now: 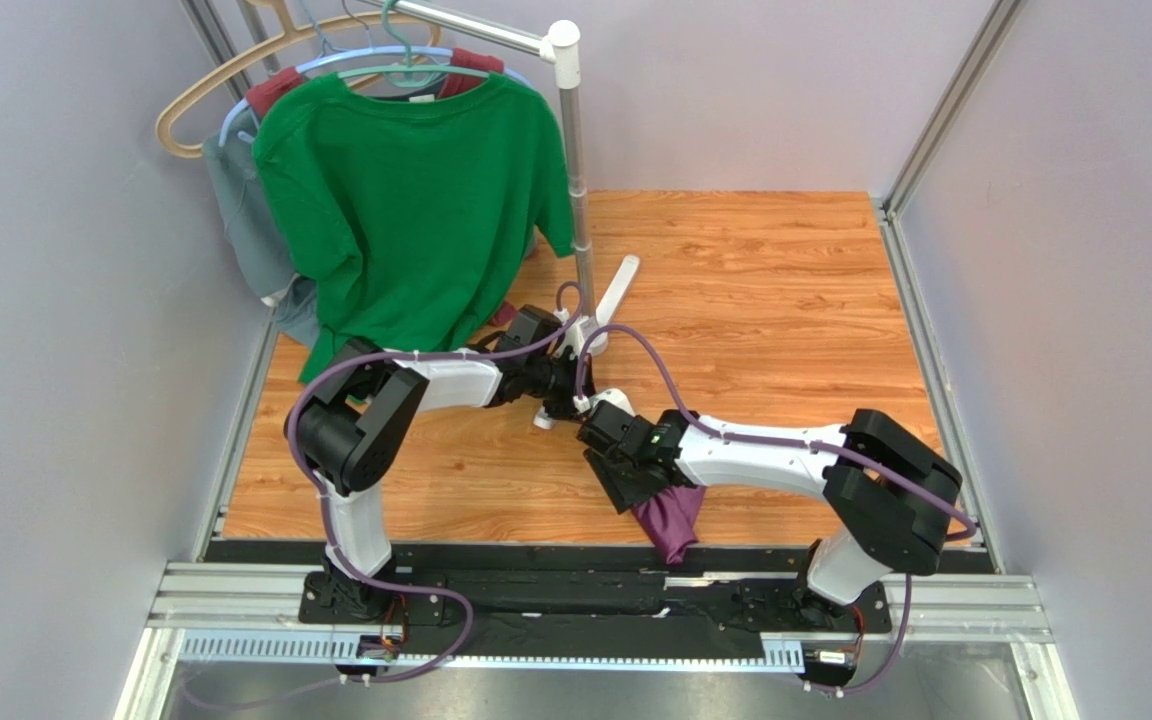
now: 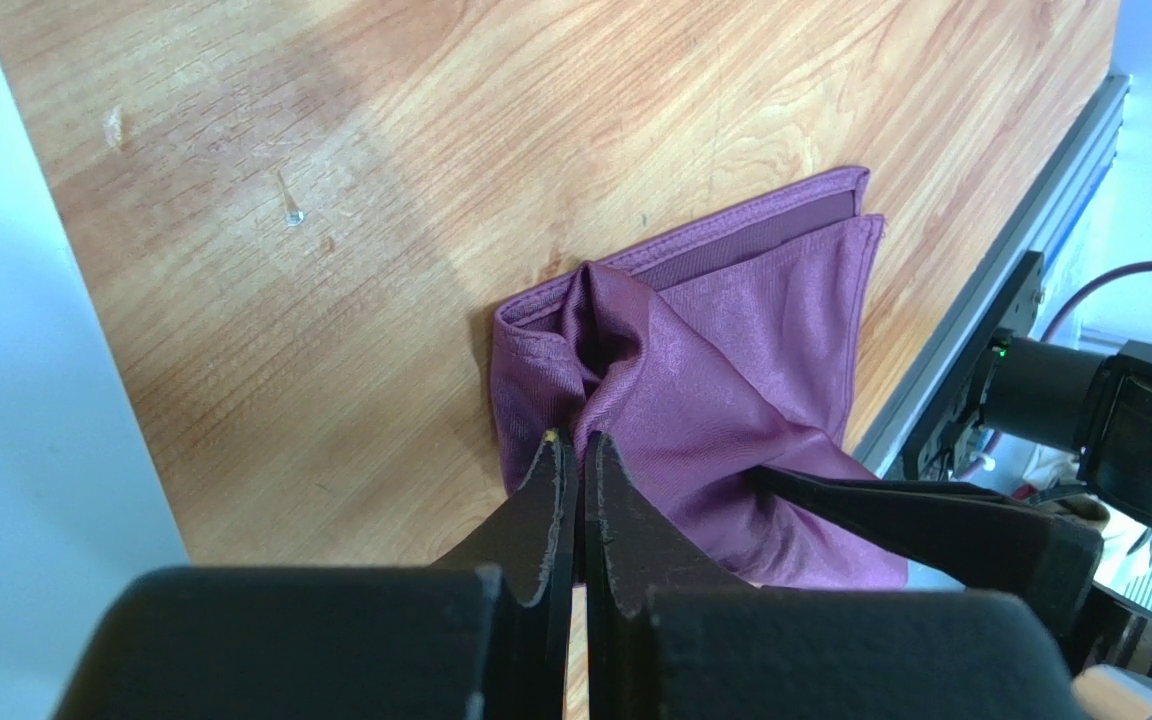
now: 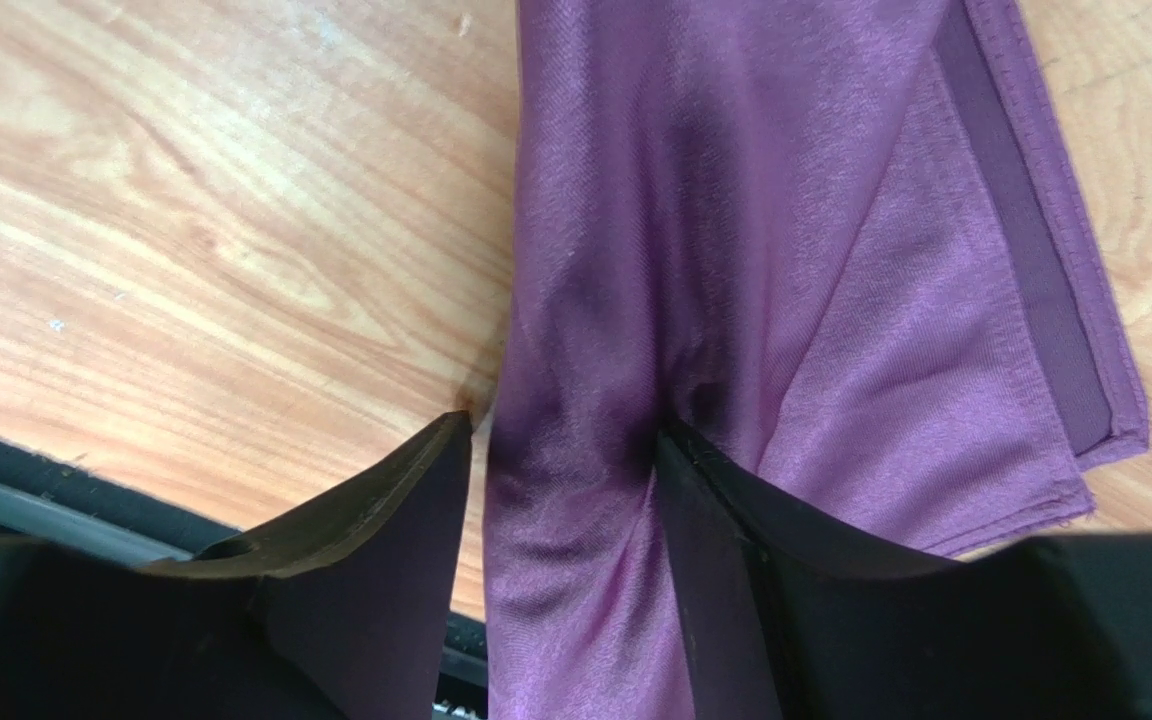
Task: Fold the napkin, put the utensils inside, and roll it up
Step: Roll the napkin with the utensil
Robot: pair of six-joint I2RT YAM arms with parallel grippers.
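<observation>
Your left gripper (image 2: 573, 450) is pinched tight on the napkin (image 2: 717, 360). Your right gripper (image 3: 564, 432) stands wide, straddling its bunched fold over the bench (image 2: 312, 225).

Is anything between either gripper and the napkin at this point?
Nothing visible. The left gripper is shut on a raised fold of the napkin, and the cloth runs straight between the open fingers of the right gripper.

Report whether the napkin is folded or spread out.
Folded, not spread: the napkin shows stacked hemmed edges in the left wrist view, with a ridge bunched up between the open fingers of the right end effector.
</observation>
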